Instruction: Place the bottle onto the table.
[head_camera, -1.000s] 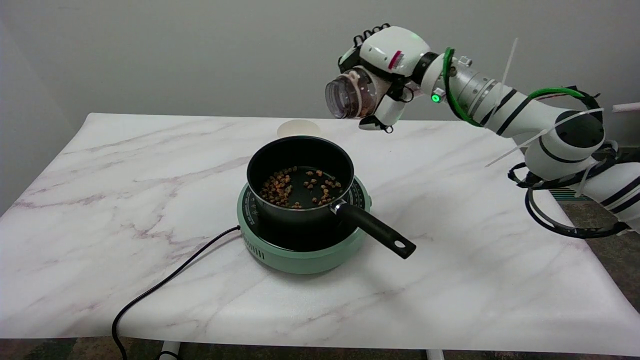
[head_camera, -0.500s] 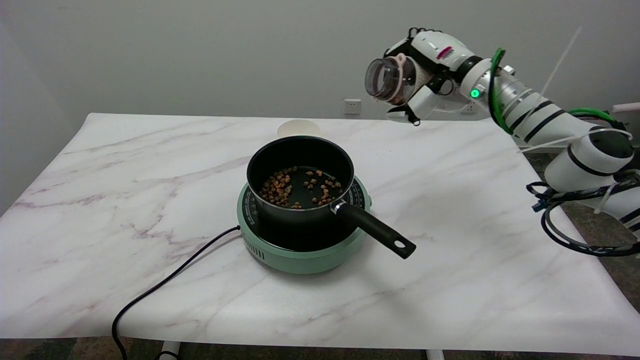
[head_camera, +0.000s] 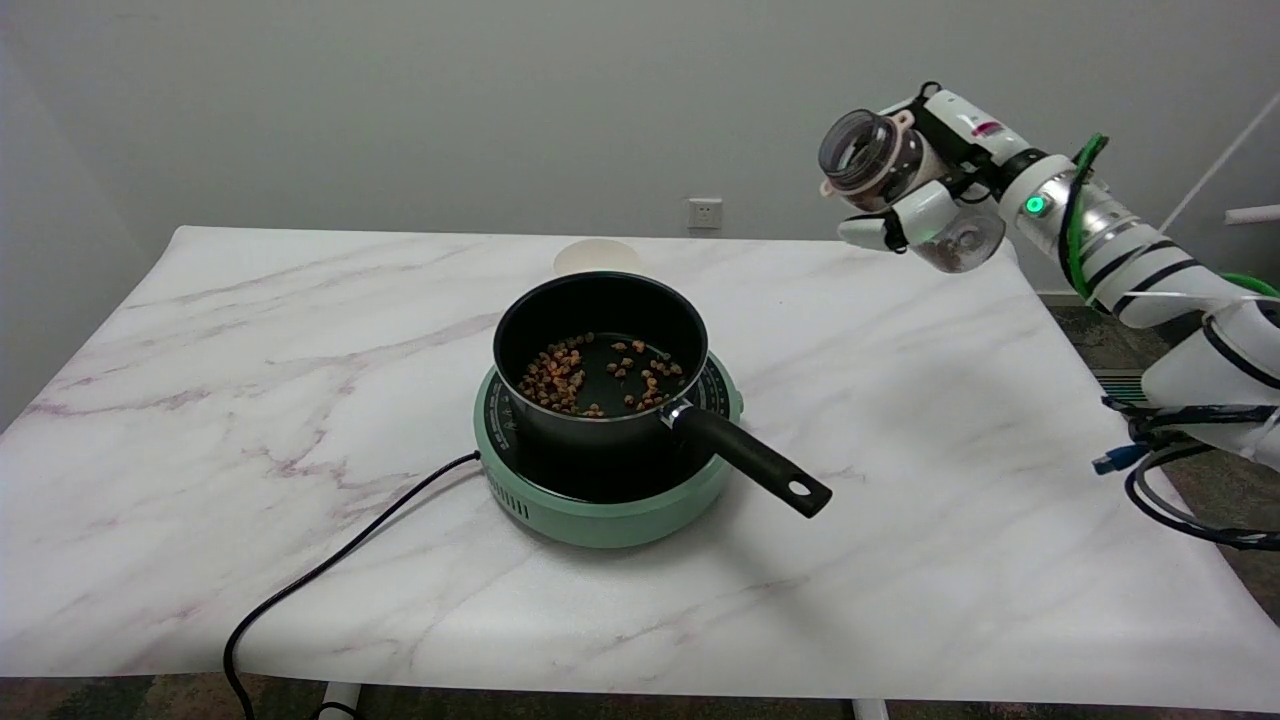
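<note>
The bottle (head_camera: 905, 190) has been carried right and tipped more upright, gripped by the right hand (head_camera: 940, 190) above the table's (head_camera: 300, 400) far right corner.

A black saucepan (head_camera: 600, 345) holding brown pellets (head_camera: 578, 377) sits on a green hotplate (head_camera: 610, 500), its cord (head_camera: 320, 575) trailing left.

Single head view, sitting above the near side of the marble table (head_camera: 900, 560) and looking down and across it toward the grey back wall (head_camera: 400, 100). Mid-range framing: it's taking in nearly the whole tabletop, with the green hot plate (head_camera: 600, 510) sitting near centre. The right arm (head_camera: 1150, 270) is entering from the right edge. No second view is sharing the scene.
</note>
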